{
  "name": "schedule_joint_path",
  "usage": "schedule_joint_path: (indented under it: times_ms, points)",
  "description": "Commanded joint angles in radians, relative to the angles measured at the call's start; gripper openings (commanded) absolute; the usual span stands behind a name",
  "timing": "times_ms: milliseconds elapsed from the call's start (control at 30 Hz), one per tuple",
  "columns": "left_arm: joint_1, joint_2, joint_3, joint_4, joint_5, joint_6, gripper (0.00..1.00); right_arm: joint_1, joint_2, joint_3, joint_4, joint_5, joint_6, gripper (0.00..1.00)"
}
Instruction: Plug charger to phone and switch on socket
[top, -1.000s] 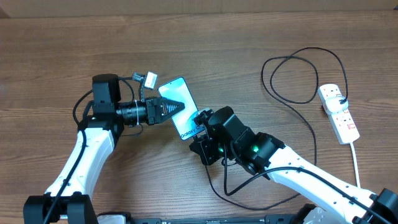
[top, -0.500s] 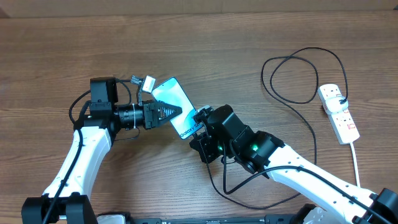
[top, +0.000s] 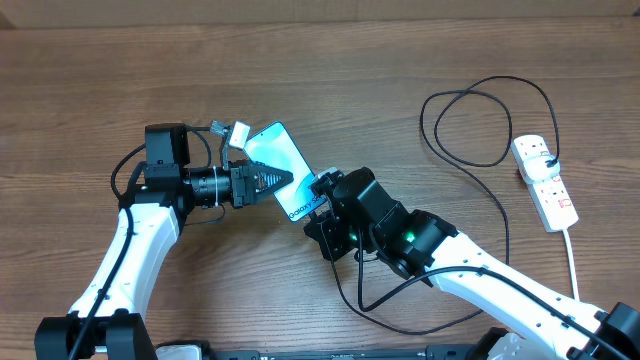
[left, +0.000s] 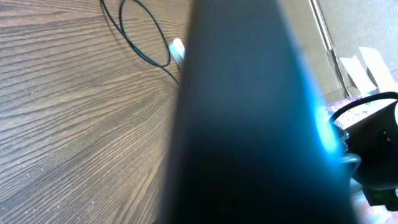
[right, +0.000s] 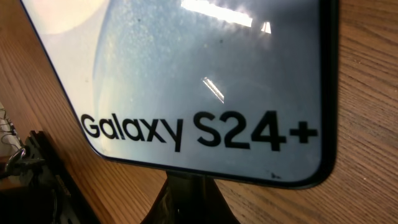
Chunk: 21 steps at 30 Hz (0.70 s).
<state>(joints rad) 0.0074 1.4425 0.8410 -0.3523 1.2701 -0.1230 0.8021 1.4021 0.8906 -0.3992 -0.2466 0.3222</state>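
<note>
Clamping the phone (top: 281, 148) across its thickness with the left gripper (top: 268, 180), reaching in from nine o'clock and closing narrowly on the slim body, just left of the centre of the table (top: 80, 90). Keeping its lettered end angled toward five o'clock, and filling the left wrist view with its dark edge, so judging the hold firm. Meeting that lettered end from five o'clock with the right gripper (top: 322, 192), pinching fully narrow, seemingly around the plug end of the charger (top: 421, 120), though not showing the metal tip itself. Treating the phone as stiff, light, glassy and slippery: gripping with one finger over the screen, the other behind. Treating the cable as limp and springy: holding close behind the connector to stop it bending away from the port. Trailing the cable's loops out toward two o'clock, ending at the socket (top: 545, 182) lying at three o'clock, well apart from both grippers.
</note>
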Motion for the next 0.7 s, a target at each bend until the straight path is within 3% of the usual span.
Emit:
schedule_joint_path:
  times_ms: [0, 167, 333, 533, 667]
  points:
    - [-0.042, -0.001, -0.023, -0.032, 0.106, 0.004, 0.05, -0.011, -0.012, 0.108, 0.071, 0.062, 0.019, 0.04]
    - [-0.04, -0.001, -0.023, -0.032, 0.071, 0.003, 0.04, -0.011, -0.012, 0.108, -0.003, 0.044, 0.026, 0.13]
    - [-0.04, -0.001, -0.023, -0.032, -0.087, -0.069, 0.04, -0.011, -0.012, 0.108, -0.073, 0.043, 0.026, 0.19]
    - [-0.04, -0.001, -0.023, -0.027, -0.175, -0.142, 0.04, -0.011, -0.012, 0.108, -0.147, 0.044, 0.024, 0.42]
    - [-0.044, -0.001, -0.023, -0.01, -0.307, -0.281, 0.04, -0.023, -0.013, 0.114, -0.225, 0.078, 0.011, 0.56]
